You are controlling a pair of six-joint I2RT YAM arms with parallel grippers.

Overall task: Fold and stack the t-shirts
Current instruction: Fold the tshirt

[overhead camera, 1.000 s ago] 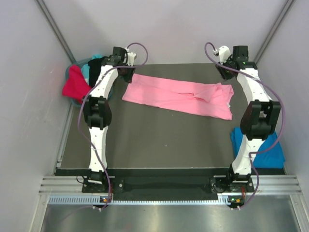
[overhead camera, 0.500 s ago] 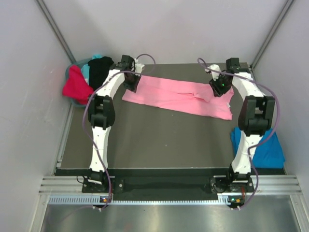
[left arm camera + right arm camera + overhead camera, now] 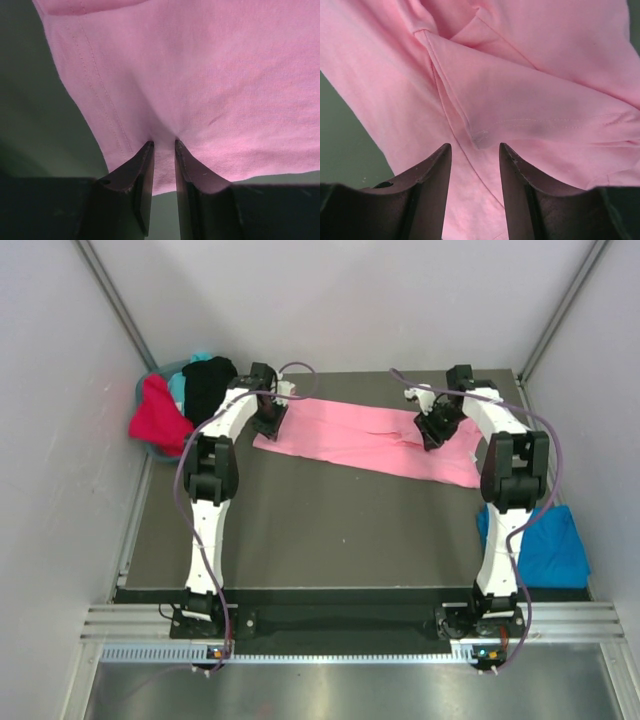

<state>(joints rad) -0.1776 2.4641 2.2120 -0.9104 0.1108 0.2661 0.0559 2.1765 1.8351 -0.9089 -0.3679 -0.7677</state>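
The light pink t-shirt (image 3: 360, 435) lies folded in a long strip across the far part of the dark table. My left gripper (image 3: 268, 426) is down on its left end. In the left wrist view the pink t-shirt (image 3: 210, 75) puckers where the gripper (image 3: 163, 143) is shut on a pinch of cloth near the hem. My right gripper (image 3: 430, 434) is over the shirt's right part. In the right wrist view the gripper (image 3: 475, 145) stands open, straddling a sleeve seam of the pink t-shirt (image 3: 530, 100). A bright blue t-shirt (image 3: 548, 550) lies at the table's right edge.
A red t-shirt (image 3: 155, 415), a black one (image 3: 205, 383) and a teal one (image 3: 178, 386) are heaped in a basket (image 3: 140, 392) off the far left corner. Grey walls stand close on both sides and behind the dark table (image 3: 330, 530).
Both arms have come inward from the far corners and lowered onto the pink t-shirt. The left one now sits at its left end, the right one over the sleeve.
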